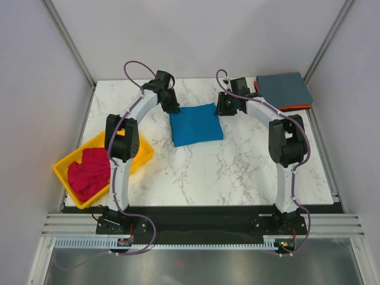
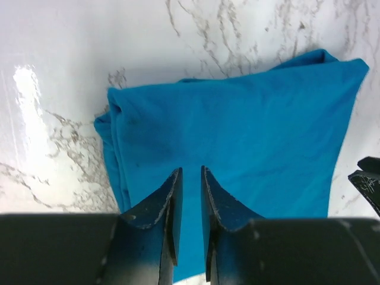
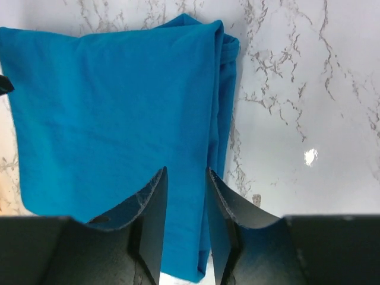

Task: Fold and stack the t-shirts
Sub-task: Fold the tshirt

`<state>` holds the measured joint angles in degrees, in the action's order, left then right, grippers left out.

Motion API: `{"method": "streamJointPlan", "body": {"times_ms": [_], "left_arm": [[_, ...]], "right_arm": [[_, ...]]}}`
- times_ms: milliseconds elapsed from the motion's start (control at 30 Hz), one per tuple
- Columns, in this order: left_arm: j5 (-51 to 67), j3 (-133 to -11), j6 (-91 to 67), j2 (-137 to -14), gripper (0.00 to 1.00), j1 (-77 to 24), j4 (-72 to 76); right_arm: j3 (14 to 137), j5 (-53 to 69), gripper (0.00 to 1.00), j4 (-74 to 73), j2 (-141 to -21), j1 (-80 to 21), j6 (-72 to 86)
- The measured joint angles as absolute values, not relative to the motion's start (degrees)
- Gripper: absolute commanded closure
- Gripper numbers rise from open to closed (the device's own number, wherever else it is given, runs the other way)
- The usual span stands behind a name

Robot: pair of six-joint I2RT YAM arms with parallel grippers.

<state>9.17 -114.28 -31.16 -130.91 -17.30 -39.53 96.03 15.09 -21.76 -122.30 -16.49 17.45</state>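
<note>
"Where did the bright blue folded cloth t-shirt lie?"

"Flat on the white marble tabletop, between the two arms."

"And the grippers?"

"The left gripper hung over its far left corner, jaws slightly parted, pinching nothing. The right gripper hung over its far right corner, parted a little wider and also empty."

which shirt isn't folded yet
The magenta-red t-shirt, bunched up in the yellow tray. The blue t-shirt lies folded flat mid-table; the grey-blue t-shirt sits folded on the orange one, far right.

High rear view looking down, wrist views close, sharing blue t-shirt
</note>
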Motion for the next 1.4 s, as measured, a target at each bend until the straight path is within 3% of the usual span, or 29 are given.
{"method": "streamJointPlan", "body": {"times_ms": [367,700,1000,1233,1300,1400], "left_arm": [[10.8,-124.3,-30.1,-142.0,0.74,-14.1,-38.9],[14.5,-127.4,-28.3,-140.0,0.67,-13.8,-39.1],[15.6,-111.3,-27.3,-120.1,0.69,-15.7,-38.5],[15.0,-100.3,-27.1,-117.8,0.72,-22.3,-37.6],[14.5,-97.4,-27.1,-118.8,0.72,-23.9,-37.7],[12.3,-94.0,-27.1,-120.0,0.72,-24.5,-37.7]], "right_arm": [[101.0,14.8,0.66,-17.9,-132.0,-15.3,17.9],[99.4,15.0,0.56,-18.0,-130.4,-15.1,18.0],[90.9,16.5,0.53,-20.4,-119.9,-15.1,17.9],[84.7,19.8,0.53,-20.8,-118.5,-15.2,17.4],[82.9,20.3,0.56,-20.8,-118.5,-15.2,17.1],[80.8,20.9,0.69,-20.4,-118.3,-15.2,16.7]]}}
